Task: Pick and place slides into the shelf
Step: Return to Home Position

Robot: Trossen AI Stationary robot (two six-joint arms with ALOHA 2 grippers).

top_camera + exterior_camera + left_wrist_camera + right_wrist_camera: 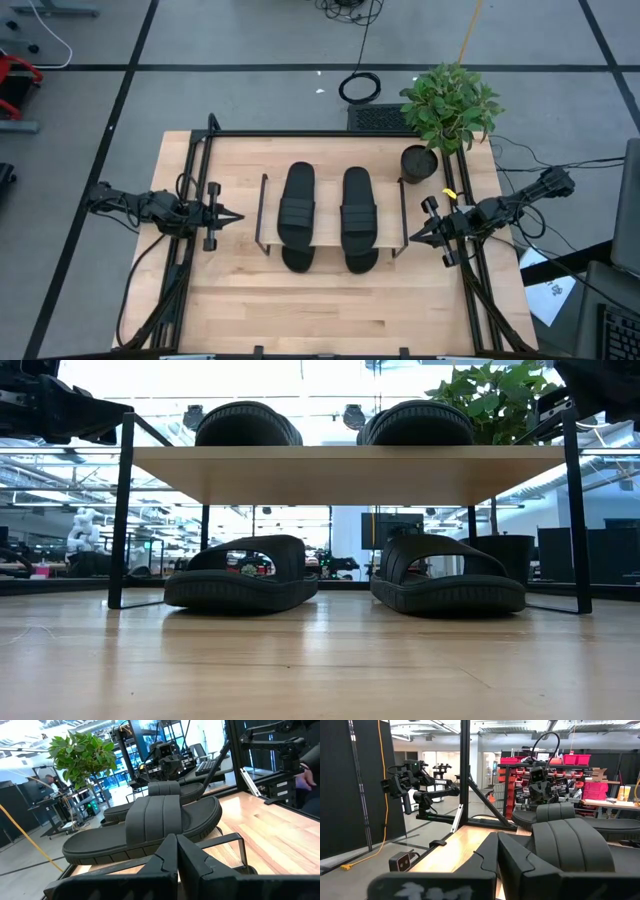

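Two black slides (299, 200) (358, 205) lie side by side on the shelf's light wood plank (350, 472). Two more slides (240, 577) (448, 577) rest soles down on the table under the plank, their ends poking out at its near side (297, 259). My left gripper (238, 216) hovers shut just left of the shelf's wire side frame, pointing at it. My right gripper (411, 237) hovers shut just right of the shelf. Each wrist view looks past shut fingers (176, 840) (498, 840) at a top slide (150, 822) (575, 845).
A potted plant (450, 105) with a dark pot (420, 160) stands at the table's far right corner, close behind the right arm. Black frame rails (190, 160) run along the table's left, right and far sides. Bare wood (330, 310) lies near of the shelf.
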